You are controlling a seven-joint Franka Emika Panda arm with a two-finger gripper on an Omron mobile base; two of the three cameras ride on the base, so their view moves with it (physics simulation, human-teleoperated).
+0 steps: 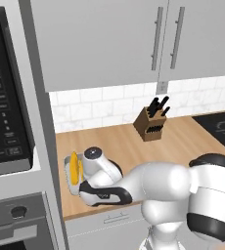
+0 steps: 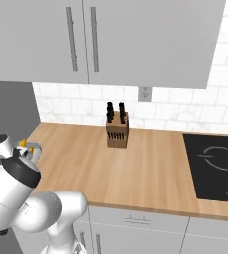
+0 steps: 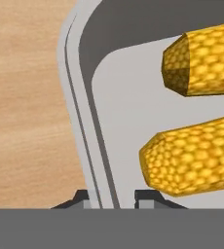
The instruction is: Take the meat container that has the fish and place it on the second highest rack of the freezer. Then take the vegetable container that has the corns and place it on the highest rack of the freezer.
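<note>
The vegetable container is a pale grey tray at the left end of the wooden counter, seen also as the tray and the tray. Two yellow-orange corns lie in it; the corns show beside the white hand. My gripper is down over the tray's edge, one fingertip outside and one inside the rim, shut on it. The meat container with the fish and the freezer are out of view.
A wooden knife block stands at the back of the counter. A black cooktop lies at the right. The black wall oven rises just left of the tray. Grey upper cabinets hang overhead.
</note>
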